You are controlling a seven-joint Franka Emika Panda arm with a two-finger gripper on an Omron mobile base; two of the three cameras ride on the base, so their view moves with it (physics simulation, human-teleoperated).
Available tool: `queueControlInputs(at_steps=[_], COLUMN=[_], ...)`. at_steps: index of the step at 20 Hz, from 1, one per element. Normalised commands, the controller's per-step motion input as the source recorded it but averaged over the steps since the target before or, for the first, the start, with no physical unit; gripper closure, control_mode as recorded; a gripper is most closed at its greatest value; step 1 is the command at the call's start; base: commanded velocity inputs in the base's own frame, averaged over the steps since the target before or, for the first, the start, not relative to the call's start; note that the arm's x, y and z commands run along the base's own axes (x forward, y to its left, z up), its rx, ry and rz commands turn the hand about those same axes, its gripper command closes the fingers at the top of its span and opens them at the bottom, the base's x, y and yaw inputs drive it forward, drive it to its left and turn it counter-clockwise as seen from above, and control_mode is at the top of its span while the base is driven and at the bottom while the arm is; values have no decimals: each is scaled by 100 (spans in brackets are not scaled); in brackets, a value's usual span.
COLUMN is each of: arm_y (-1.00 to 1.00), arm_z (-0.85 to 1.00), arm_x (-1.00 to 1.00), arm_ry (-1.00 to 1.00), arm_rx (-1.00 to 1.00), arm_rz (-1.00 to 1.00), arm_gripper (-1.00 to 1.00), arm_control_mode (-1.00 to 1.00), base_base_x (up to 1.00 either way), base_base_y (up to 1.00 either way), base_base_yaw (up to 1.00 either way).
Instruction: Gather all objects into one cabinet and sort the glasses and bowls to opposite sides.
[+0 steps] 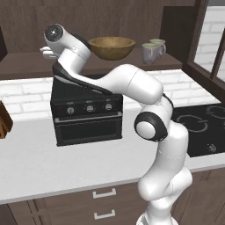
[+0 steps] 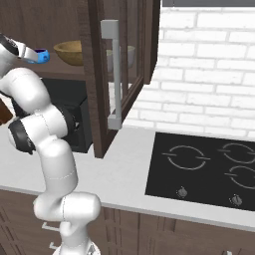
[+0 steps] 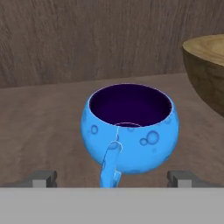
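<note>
The small blue mug (image 3: 130,131) stands upright on the cabinet shelf (image 3: 39,131), its dark inside showing and a little handle pointing at the camera. My gripper (image 3: 112,178) is open, one fingertip low on each side of the mug and neither touching it. From the right base the blue mug (image 2: 39,56) sits right at the hand (image 2: 27,52). The wooden bowl (image 1: 112,47) rests on the same shelf to the right, its edge (image 3: 205,70) close to the blue mug. Two pale mugs (image 1: 152,51) stand further right on the shelf.
The cabinet's glass door (image 2: 117,74) hangs open to the right of the arm. A black countertop oven (image 1: 86,115) stands under the shelf. A black cooktop (image 2: 204,169) lies on the counter to the right. Drawers (image 1: 103,204) sit below the counter edge.
</note>
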Motion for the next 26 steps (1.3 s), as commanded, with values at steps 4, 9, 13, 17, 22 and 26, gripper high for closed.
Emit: queueControlInputs(at_steps=[4, 9, 13, 17, 22, 26], arm_y=[0, 0, 0, 0, 0, 0], arm_z=[0, 0, -3, 0, 0, 0], arm_x=[5, 10, 13, 17, 12, 3], arm_ry=[0, 0, 0, 0, 0, 0], arm_rx=[0, 0, 0, 0, 0, 0], arm_rz=[0, 0, 0, 0, 0, 0], arm_gripper=[-100, -100, -100, -100, -100, -100], arm_control_mode=[-100, -100, -100, -100, -100, -100], base_base_x=[0, 0, 0, 0, 0, 0], base_base_y=[0, 0, 0, 0, 0, 0], base_base_yaw=[0, 0, 0, 0, 0, 0])
